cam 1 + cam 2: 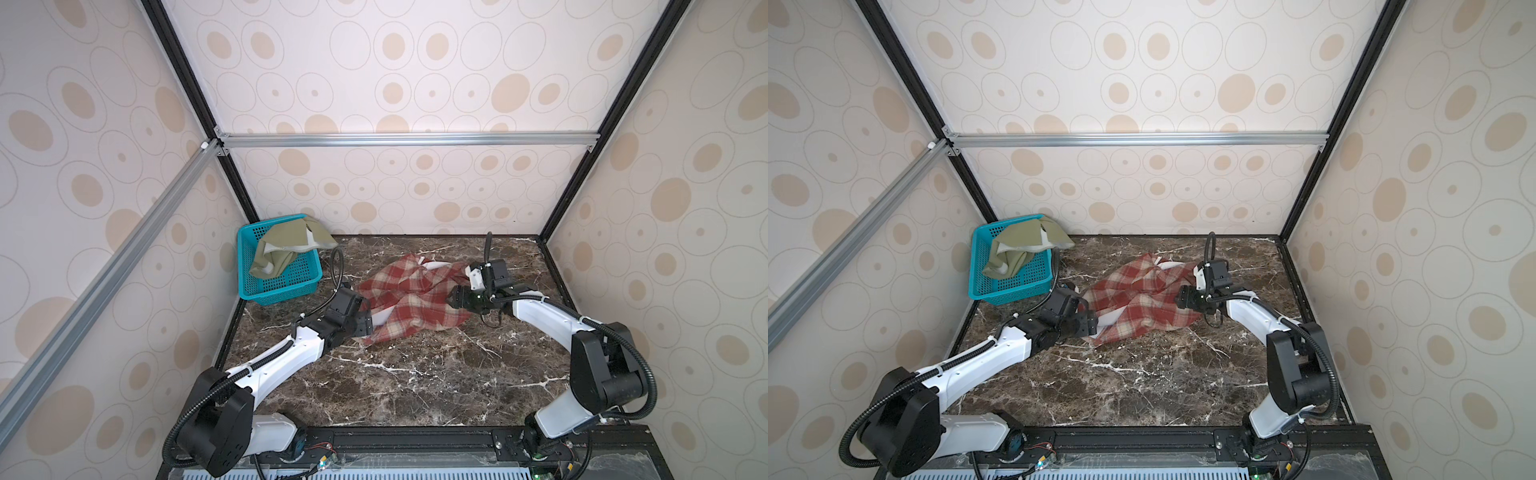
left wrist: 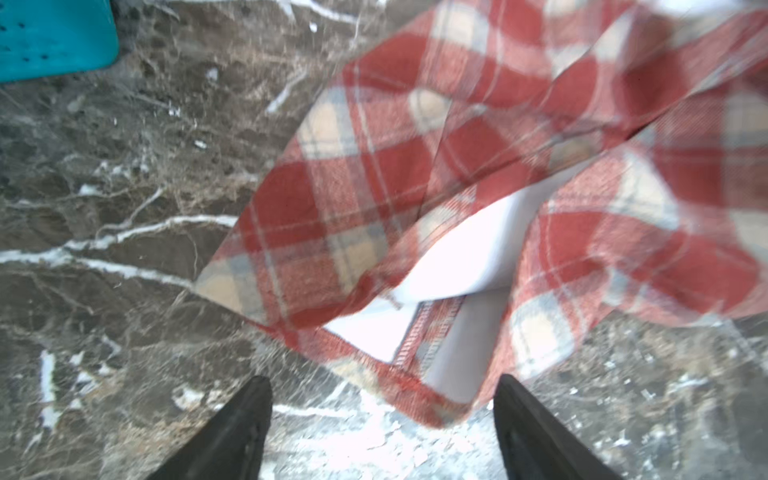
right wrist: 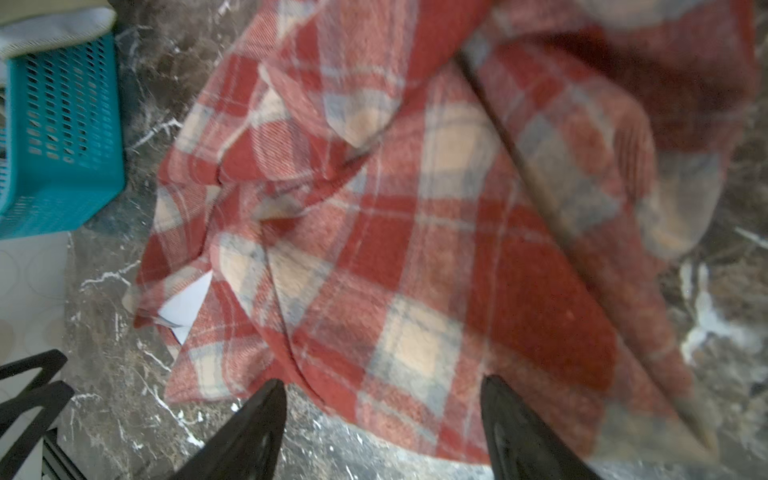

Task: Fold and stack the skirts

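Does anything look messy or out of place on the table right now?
The plaid skirt lies crumpled on the table, white lining showing, not folded. The green skirt is draped over the far rim of the basket, spilling partly outside.

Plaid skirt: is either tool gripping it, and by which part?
Nothing is held. The left tool and right tool both stand open, and the red-and-cream plaid cloth skirt lies loose on the dark marble table.
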{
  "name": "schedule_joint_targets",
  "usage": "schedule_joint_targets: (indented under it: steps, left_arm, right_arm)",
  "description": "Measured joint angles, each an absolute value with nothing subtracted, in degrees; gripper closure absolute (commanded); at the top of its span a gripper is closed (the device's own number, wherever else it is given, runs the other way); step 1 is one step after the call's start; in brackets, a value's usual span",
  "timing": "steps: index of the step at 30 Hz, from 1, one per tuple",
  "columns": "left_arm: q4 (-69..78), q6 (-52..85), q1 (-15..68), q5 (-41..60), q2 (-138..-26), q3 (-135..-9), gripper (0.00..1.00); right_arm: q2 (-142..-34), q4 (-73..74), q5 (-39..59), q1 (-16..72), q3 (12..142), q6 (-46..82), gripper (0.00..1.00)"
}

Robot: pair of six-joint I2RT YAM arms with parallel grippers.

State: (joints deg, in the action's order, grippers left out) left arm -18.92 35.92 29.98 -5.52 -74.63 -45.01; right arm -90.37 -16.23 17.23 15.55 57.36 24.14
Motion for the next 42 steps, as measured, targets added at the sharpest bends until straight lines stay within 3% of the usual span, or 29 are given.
schedule_joint_targets:
  steps: [9, 21, 26, 28, 31, 33, 34, 37, 38, 42]
  left_arm:
    - [-15.9, 35.99, 29.98, -4.84, -84.29, -47.11, 0.19]
    - [-1.83, 36.14, 34.52, 2.2, -97.19, -57.8, 0.15]
    - [3.11, 36.16, 36.21, 4.95, -103.83, -62.19, 0.14]
    - [4.58, 36.16, 36.49, 6.0, -106.41, -64.27, 0.16]
    - [6.31, 36.16, 36.58, 7.25, -109.78, -67.16, 0.26]
    - [7.07, 36.14, 36.62, 8.16, -111.72, -68.82, 0.42]
    - [7.53, 36.1, 36.69, 8.75, -112.55, -69.28, 0.56]
    - [8.08, 36.38, 36.75, 9.63, -113.16, -69.21, 0.95]
    - [8.1, 36.38, 36.77, 9.8, -113.14, -69.19, 1.0]
    - [7.11, 35.66, 36.93, 8.62, -111.15, -69.12, 1.0]
  right_arm:
    - [-90.35, -15.64, 12.34, 20.95, 57.04, 23.4, 0.22]
    - [-97.32, -17.23, 0.69, 21.71, 68.95, 17.8, 0.18]
    - [-102.43, -16.45, 0.19, 19.07, 69.8, 17.45, 0.21]
    - [-103.9, -16.58, 0.6, 17.93, 69.63, 17.61, 0.3]
    - [-104.16, -16.73, 1.45, 16.99, 68.73, 17.67, 0.62]
    - [-104.14, -16.69, 2.2, 17.08, 68.42, 17.56, 0.9]
    - [-103.96, -16.69, 2.59, 17.12, 68.07, 17.5, 1.0]
    - [-102.02, -17.37, 3.27, 17.19, 66.43, 17.41, 1.0]
    - [-100.57, -17.87, 3.27, 17.19, 65.87, 17.28, 1.0]
    - [-94.21, -19.16, 3.68, 17.17, 65.49, 16.51, 1.0]
